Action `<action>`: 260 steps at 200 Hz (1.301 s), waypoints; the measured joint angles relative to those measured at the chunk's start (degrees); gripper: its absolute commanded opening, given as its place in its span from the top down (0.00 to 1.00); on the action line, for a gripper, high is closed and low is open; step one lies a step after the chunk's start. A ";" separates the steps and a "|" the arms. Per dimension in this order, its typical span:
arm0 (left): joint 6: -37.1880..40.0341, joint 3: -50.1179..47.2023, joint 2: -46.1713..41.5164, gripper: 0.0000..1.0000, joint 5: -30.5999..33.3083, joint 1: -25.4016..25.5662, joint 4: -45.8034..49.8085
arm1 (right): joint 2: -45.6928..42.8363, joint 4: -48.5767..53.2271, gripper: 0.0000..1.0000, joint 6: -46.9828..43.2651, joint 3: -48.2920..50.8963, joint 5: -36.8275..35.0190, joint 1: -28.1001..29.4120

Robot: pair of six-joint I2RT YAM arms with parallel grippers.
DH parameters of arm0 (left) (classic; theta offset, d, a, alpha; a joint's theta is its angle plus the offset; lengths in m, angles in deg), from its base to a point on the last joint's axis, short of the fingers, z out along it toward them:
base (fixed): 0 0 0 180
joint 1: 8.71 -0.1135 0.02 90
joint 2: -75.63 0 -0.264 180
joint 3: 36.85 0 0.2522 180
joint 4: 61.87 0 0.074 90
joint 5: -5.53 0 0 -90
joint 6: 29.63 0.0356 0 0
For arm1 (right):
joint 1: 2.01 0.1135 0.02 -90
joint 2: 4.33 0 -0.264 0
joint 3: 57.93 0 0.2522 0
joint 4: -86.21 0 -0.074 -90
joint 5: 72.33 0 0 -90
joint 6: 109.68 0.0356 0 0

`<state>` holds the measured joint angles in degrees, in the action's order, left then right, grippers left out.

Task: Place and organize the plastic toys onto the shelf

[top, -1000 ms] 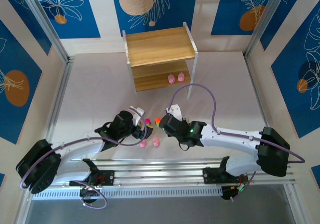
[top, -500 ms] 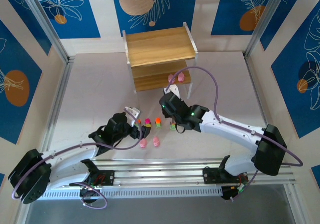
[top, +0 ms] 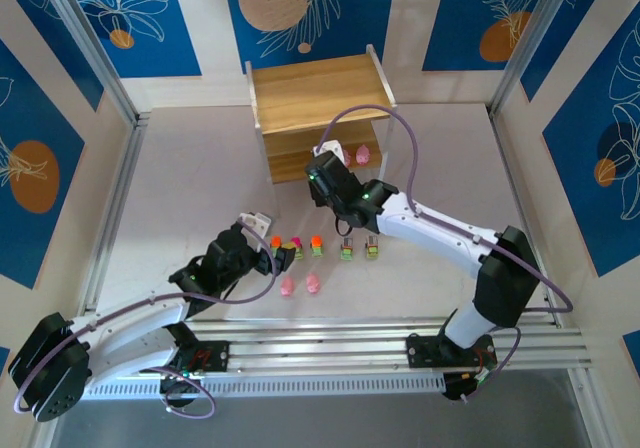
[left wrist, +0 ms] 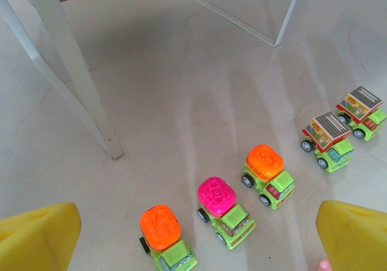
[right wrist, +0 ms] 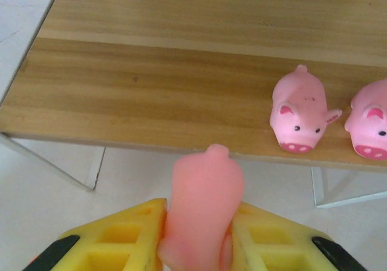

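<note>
Pink pig toy (right wrist: 202,204) is clamped in the right gripper (right wrist: 199,225), just before the lower board of the shelf (right wrist: 151,95), probably to join the two pigs (right wrist: 299,117) there. Left gripper (left wrist: 195,235) hangs wide and empty over the green cars (left wrist: 266,174) on the table (left wrist: 181,101).

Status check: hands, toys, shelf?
Right hand shut on pink pig, in front of shelf lower board. Two pigs already there. Left hand open above trucks. Nothing in the way.
</note>
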<state>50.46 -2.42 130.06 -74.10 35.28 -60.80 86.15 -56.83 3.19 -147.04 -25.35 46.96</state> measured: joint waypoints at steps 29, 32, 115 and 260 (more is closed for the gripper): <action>0.00 0.00 0.00 0.00 0.44 0.00 0.04 | 2.80 -0.02 0.72 -0.33 -2.75 0.31 -1.09; 0.00 0.00 0.00 0.00 0.46 0.00 0.04 | 2.99 0.00 0.72 -0.33 -2.99 0.44 -1.22; 0.44 0.00 0.00 0.00 0.87 0.00 0.04 | 7.89 0.04 0.72 -0.42 -6.75 1.49 -4.15; 0.83 0.00 0.92 0.00 0.81 0.00 0.00 | 12.13 -1.55 0.69 -2.03 -9.51 1.01 -5.55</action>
<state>51.29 -2.42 130.98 -73.29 35.28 -60.80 98.28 -58.38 1.16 -156.55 -24.35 41.41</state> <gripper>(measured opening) 0.997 0.305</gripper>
